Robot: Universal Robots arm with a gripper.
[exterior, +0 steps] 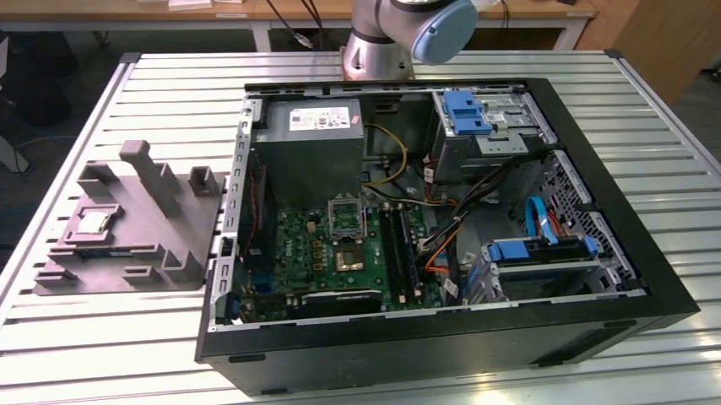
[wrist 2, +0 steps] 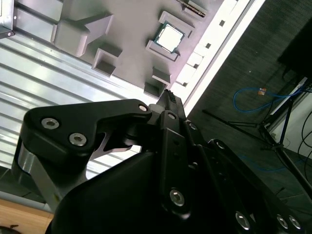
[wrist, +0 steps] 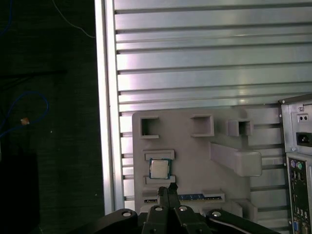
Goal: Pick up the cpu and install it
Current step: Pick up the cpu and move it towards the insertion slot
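The gripper [wrist: 168, 187] is hanging with its fingertips pinched together and gripping nothing, as both wrist views are showing. Just ahead of those tips, and below them, the cpu [wrist: 158, 168] is lying flat with its silvery top facing up. It is sitting in a shallow seat between two low ledges of the grey tray [wrist: 195, 156], apart from the gripper. In the second wrist view the cpu [wrist 2: 169, 38] is appearing straight beyond the gripper [wrist 2: 168, 95], so I am judging that the reach is running forward and down along the fingers' own line. The chip is square, so no long axis is deciding the approach; its edges are running parallel to the ledges.

Farther out, the tray [exterior: 147, 253] is resting on the slatted table [exterior: 113, 337]. Farther off, beside the tray, the open computer case [exterior: 451, 354] is lying on its side. Its green motherboard [exterior: 327, 245] is facing up, and the socket [exterior: 346, 218] is waiting well apart from the cpu [exterior: 93, 222].
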